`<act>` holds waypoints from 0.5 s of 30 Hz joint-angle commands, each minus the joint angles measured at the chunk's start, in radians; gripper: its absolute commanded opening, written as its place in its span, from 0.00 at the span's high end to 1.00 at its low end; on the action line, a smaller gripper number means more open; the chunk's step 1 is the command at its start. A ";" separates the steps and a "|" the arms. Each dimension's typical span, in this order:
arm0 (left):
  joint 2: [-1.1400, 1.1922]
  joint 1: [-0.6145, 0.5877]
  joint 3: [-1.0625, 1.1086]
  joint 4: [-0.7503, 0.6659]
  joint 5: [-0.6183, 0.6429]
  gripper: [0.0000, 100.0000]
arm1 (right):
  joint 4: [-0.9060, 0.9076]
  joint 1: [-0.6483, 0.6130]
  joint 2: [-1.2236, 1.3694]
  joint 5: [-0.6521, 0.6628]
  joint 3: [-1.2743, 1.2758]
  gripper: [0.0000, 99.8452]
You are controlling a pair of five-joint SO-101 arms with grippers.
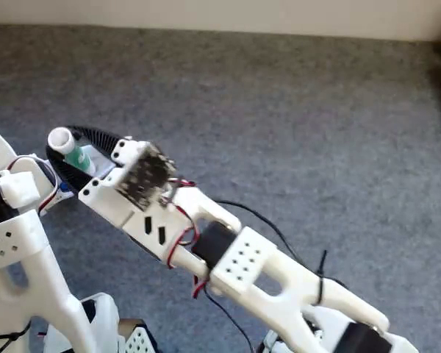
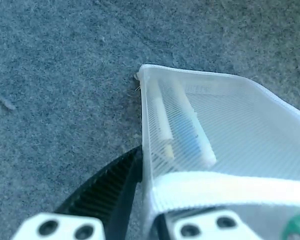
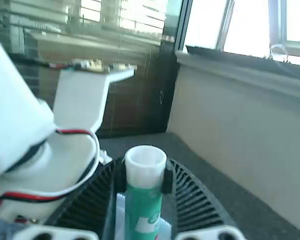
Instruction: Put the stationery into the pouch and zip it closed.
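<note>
In the left wrist view a white mesh pouch (image 2: 230, 130) hangs from my left gripper above grey carpet, with two pale pens (image 2: 192, 127) showing through the mesh. My left gripper (image 2: 147, 172) is pinched on the pouch's edge beside its white zipper band (image 2: 230, 190); one black ribbed finger (image 2: 105, 190) shows outside the mesh. My right gripper (image 3: 142, 172) is shut on a green glue stick (image 3: 142, 205) with a white cap, held upright. In the high view the glue stick (image 1: 75, 154) and right gripper (image 1: 70, 151) hang at the left, close by the left arm (image 1: 18, 228).
Grey carpet (image 1: 294, 110) covers the floor, open towards the back and right. The right arm (image 1: 228, 250) stretches diagonally from the lower right. A wall and windows (image 3: 240, 30) show behind in the right wrist view.
</note>
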 commanded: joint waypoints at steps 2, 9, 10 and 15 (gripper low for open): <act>0.007 0.010 0.001 -0.012 0.008 0.99 | -0.031 0.016 0.005 0.017 -0.018 1.00; 0.007 0.010 0.001 -0.012 0.008 0.99 | 0.001 0.013 0.005 0.264 0.044 1.00; 0.007 0.010 0.001 -0.012 0.008 0.99 | 0.001 0.012 0.005 0.316 0.054 1.00; 0.007 0.010 0.001 -0.012 0.008 0.99 | 0.002 0.013 0.005 0.405 0.059 1.00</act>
